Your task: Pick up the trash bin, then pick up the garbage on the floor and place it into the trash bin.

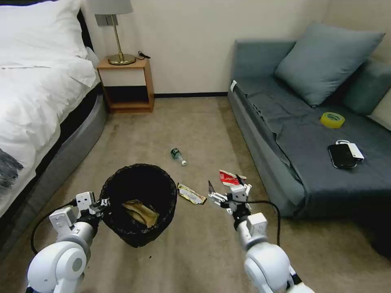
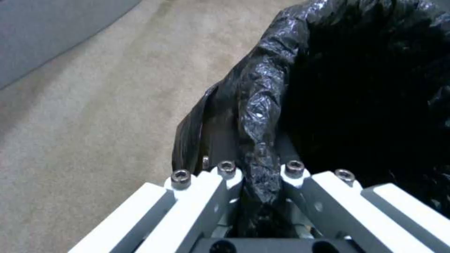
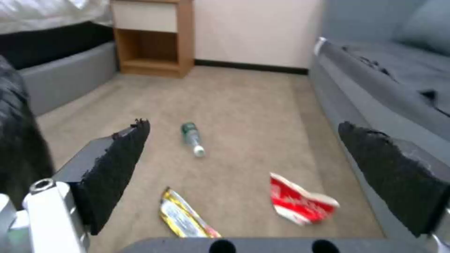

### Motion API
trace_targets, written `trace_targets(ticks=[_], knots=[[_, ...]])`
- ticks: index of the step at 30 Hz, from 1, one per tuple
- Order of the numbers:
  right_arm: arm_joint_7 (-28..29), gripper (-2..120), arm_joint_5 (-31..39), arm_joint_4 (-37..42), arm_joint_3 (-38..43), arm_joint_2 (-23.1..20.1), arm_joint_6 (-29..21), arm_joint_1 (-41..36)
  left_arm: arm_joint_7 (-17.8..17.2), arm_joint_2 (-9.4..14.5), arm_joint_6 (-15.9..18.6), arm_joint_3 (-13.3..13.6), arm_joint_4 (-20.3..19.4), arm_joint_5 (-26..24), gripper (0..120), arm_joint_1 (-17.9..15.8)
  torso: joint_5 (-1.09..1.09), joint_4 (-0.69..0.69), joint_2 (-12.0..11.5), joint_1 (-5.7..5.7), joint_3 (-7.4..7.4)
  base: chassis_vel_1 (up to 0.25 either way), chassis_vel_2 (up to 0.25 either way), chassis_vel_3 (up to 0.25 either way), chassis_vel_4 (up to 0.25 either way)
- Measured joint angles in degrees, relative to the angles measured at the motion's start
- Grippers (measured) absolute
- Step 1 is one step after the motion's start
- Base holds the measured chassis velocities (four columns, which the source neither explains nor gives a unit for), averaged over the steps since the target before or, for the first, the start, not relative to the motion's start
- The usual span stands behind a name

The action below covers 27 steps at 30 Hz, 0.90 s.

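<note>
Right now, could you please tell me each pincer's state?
Left pincer: shut on the trash bin rim.
Right pincer: open, holding nothing.

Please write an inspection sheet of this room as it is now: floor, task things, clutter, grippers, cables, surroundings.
Surface: beige carpet floor, flat.
Job's things: trash bin holds tan paper; yellow wrapper, red-and-white wrapper and green bottle lie on the floor.
Clutter: yellow tape roll and black phone on the sofa.
Grippers: left gripper shut on the bin's rim; right gripper open, above the floor between the two wrappers.
Cables: black cable loops at the right wrist.
Surroundings: bed, nightstand with lamp, grey sofa.
</note>
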Motion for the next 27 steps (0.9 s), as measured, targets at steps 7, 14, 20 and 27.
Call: trace_targets(ticks=[7, 14, 20, 27], knots=[[-1.6, 100, -5.0, 3.0, 4.1, 2.3, 3.4, -9.5, 0.2, 0.2, 0.0, -2.2, -0.3, -0.4, 3, 0.4, 0.00, 0.00, 0.0, 0.00, 0.00, 0.000, 0.000, 0.000, 0.000], [-3.9, 100, -9.0, 4.6, 4.6, 4.1, 5.6, -14.1, 0.4, 0.7, 0.0, -3.4, -0.5, -1.3, 3, 0.5, 0.00, 0.00, 0.0, 0.00, 0.00, 0.000, 0.000, 0.000, 0.000], [-5.7, 100, -11.3, 5.5, 5.8, 3.7, 6.5, -15.1, 0.4, 1.0, 0.0, -3.6, -0.9, -1.8, 3, 0.5, 0.00, 0.00, 0.0, 0.00, 0.00, 0.000, 0.000, 0.000, 0.000], [-5.8, 100, -11.1, 5.9, 6.4, 3.7, 7.4, -15.8, 0.4, 1.2, 0.0, -4.0, -1.0, -2.3, 3, 0.4, 0.00, 0.00, 0.0, 0.00, 0.00, 0.000, 0.000, 0.000, 0.000]])
